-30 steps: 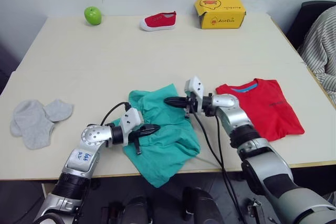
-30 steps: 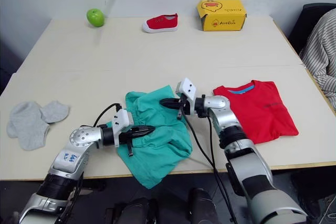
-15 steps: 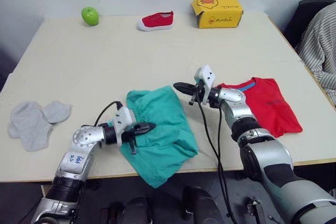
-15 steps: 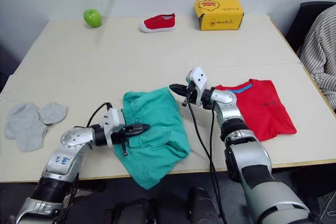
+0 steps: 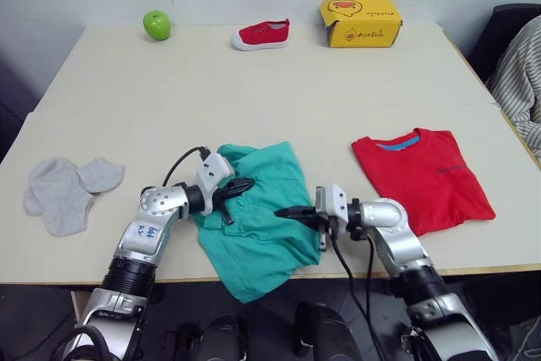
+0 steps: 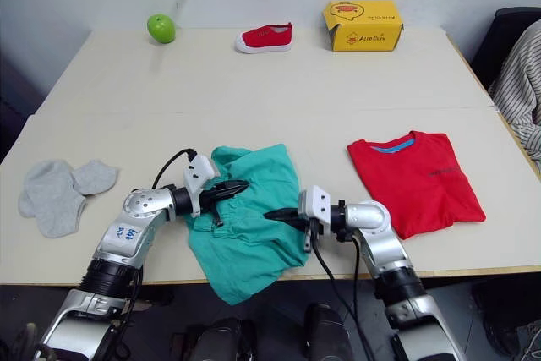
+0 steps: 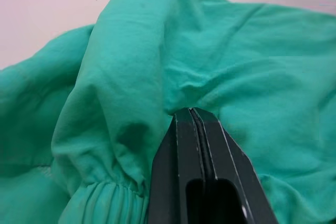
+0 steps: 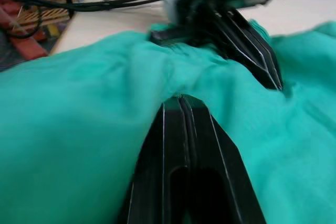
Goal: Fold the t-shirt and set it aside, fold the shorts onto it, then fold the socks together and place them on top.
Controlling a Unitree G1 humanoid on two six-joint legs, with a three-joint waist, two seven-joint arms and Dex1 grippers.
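Teal shorts [image 5: 258, 213] lie bunched at the table's [image 5: 254, 82] near edge. Right gripper [image 5: 283, 211] has dropped from the far hem to the near side, fingers pressed together on fabric; left gripper [image 5: 243, 185] likewise pinches cloth. Folding underway; t-shirt [image 5: 423, 177] folded aside, socks [image 5: 68, 192] untouched.

1. The shorts [image 5: 258, 213] are soft, matt teal cloth, creased, with a gathered elastic edge.
2. The t-shirt [image 5: 423, 177], at 3 o'clock from them, is smooth, matt red cotton-like cloth.
3. The socks [image 5: 63, 192], at 9 o'clock, are light grey knit, slightly fuzzy.
4. The table [image 5: 254, 99] is a smooth, matt, pale surface.
5. The left gripper [image 7: 191, 116] and right gripper [image 8: 178, 100] have black, hard, faintly glossy plastic-looking fingers.
6. The box [image 5: 361, 21], at 1 o'clock, looks like yellow printed cardboard.
7. The apple [image 5: 156, 24] is glossy green.
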